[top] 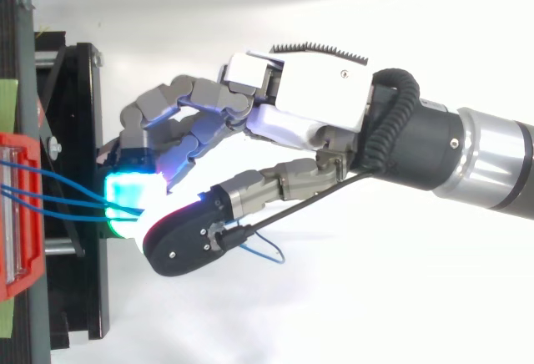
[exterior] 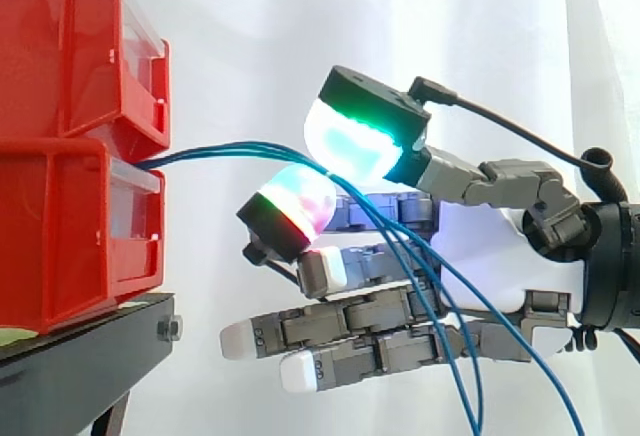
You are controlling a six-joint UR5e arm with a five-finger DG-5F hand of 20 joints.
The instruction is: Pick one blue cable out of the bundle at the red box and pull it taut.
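Hand (exterior: 500, 246) closed in pinch: two glowing pads (exterior: 350, 141) meet on blue cables (exterior: 215, 152), other fingers straight below. Cables leave from between stacked red bins (exterior: 70, 236), run nearly level to pads, then droop past palm. Bins on black stand (exterior: 80, 356). Number of cables pinched: cannot tell.

The stacked red plastic bins (exterior: 70, 156) are running off the left and top edges in the side view. The thin blue cables (exterior: 215, 151) are starting out of sight between the bins and are dropping past the bottom edge. The glowing pads (exterior: 355, 141) of the hand (exterior: 490, 241) are pinching them and covering that spot, so how many are being held is too hard to tell.
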